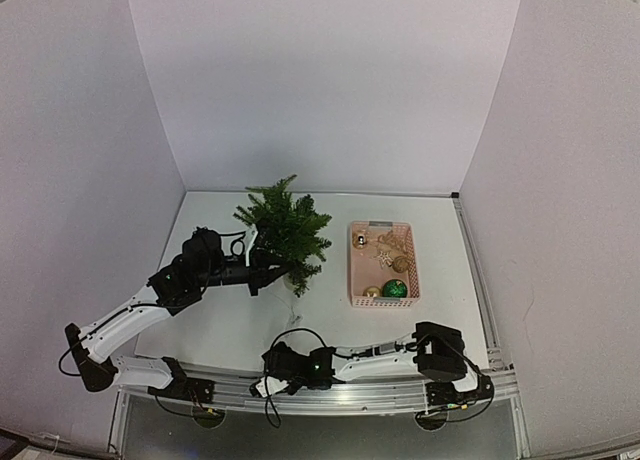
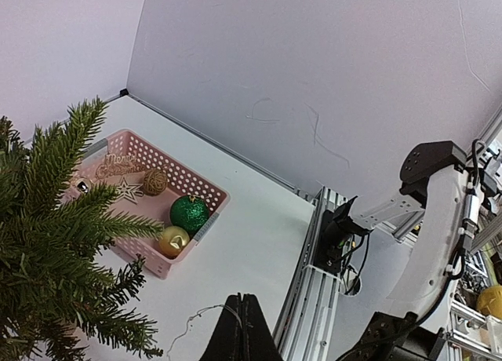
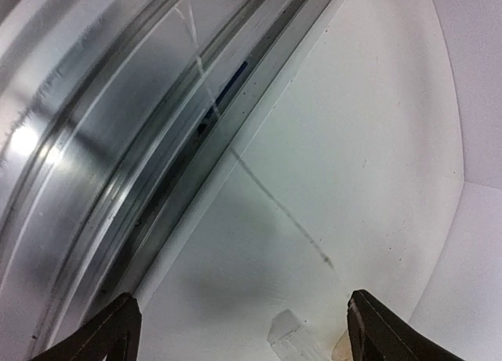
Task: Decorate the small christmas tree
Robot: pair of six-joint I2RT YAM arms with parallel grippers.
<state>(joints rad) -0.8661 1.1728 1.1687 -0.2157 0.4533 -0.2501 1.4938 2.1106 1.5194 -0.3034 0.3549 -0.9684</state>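
White counter (image 1: 230,325), walled on 3 sides. Slightly left of ctr, toward rear: small christmas tree (image 1: 287,230), dark green, bushy. Just right of it, not touching: pink basket (image 1: 352,270), perforated walls, long side running front-to-back.

Left tool (image 2: 243,298) down at tree's near-left side by lowest branches, fingers pressed together. Right tool (image 3: 243,330) low over counter's near edge, next to alu rail (image 3: 118,141), fingers spread wide, nothing btwn.

In basket, near end: green glitter ball (image 2: 189,213), gold ball (image 2: 173,240) just beside it. Farther back: twine ball (image 2: 154,180), pale star (image 2: 128,191), wooden lettering (image 2: 118,165) toward far end.

Smallest: thin pale wire (image 2: 196,314) on counter, up to left tool's fingertips. Can't tell if pinched or just lying there.
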